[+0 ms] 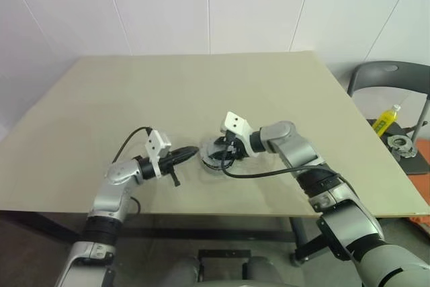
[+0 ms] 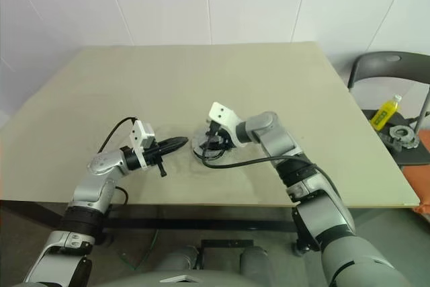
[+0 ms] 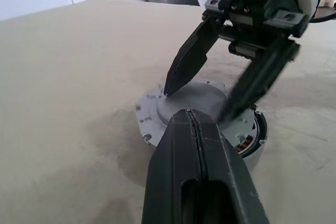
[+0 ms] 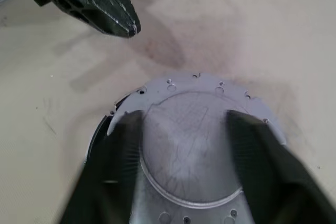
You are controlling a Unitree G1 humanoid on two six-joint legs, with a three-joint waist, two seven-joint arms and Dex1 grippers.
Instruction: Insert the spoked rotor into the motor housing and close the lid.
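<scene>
- The grey round lid (image 3: 194, 103) sits on top of the motor housing (image 3: 251, 142), in the middle of the worktop (image 1: 201, 92), a bit toward the near edge.
- The lid looks a little off to one side. A dark gap with brown windings shows at one edge, so I think it is not fully shut yet.
- The rotor must be under the lid. I cannot see it.
- The right pincer (image 3: 210, 95) is the nearer one. It is right above the lid and points down and to the left.
- Its two black fingers (image 3: 185, 66) are spread apart, one on each side of the lid top. They hold nothing.
- The left pincer (image 1: 189, 153) is just left of the lid. It lies level and points right at it.
- The left pincer is shut tight and holds nothing.
- The lid is round and flat, so there is no long side to line up with.
</scene>
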